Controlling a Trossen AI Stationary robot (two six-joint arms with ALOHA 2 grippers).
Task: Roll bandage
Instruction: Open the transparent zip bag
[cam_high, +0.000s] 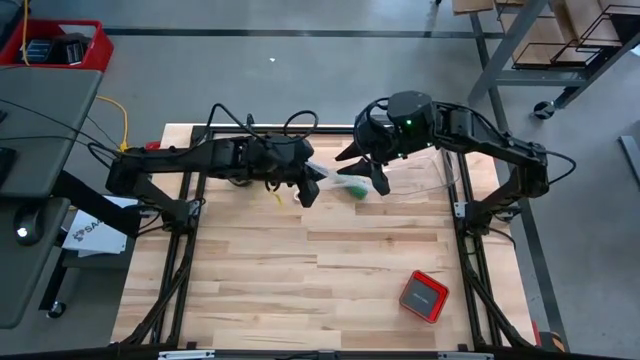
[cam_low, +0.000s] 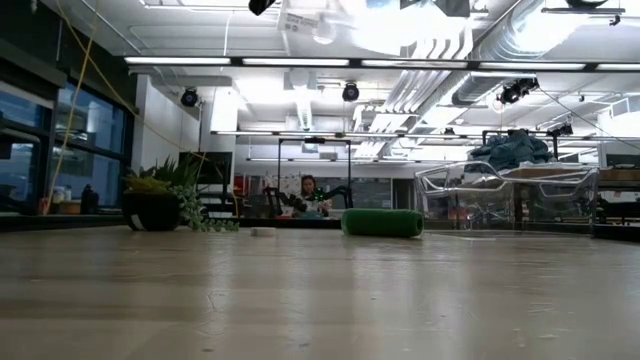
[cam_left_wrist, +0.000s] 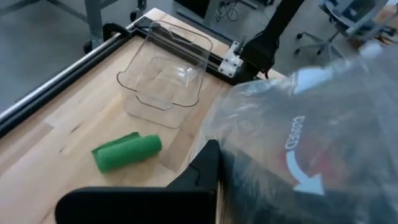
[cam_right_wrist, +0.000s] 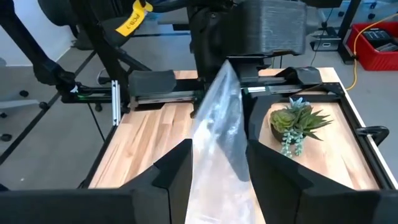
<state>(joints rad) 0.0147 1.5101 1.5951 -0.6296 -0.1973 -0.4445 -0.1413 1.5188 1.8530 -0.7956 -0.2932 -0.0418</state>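
The bright green bandage is a small roll (cam_high: 355, 190) lying on its side on the table, with no gripper touching it. It also shows in the left wrist view (cam_left_wrist: 127, 152) and the low view (cam_low: 382, 222). A crinkly clear plastic bag (cam_high: 330, 175) spans between my two grippers above the table. My left gripper (cam_high: 305, 187) is shut on the bag's left end. My right gripper (cam_high: 365, 172) is part open around its right end, just beyond the roll. My left gripper holds the clear bag's end (cam_left_wrist: 249, 155), coming from the table's left, slanting down. The bag covers most of the fingers, so only one finger (cam_left_wrist: 205, 171) shows. The bag is lifted clear of the table. My right gripper has the bag's bunched film (cam_right_wrist: 217, 149) between its two fingers (cam_right_wrist: 177, 168), coming from the table's right, slanting down. The film runs on from the fingers toward my left gripper, clear of the table.
A clear plastic tray (cam_high: 440, 172) stands at the far right, near the roll. A red box (cam_high: 423, 296) lies at the near right. A small potted plant (cam_right_wrist: 295, 124) and a white tape ring (cam_low: 263, 231) stand toward the far left. The table's near half is bare wood.
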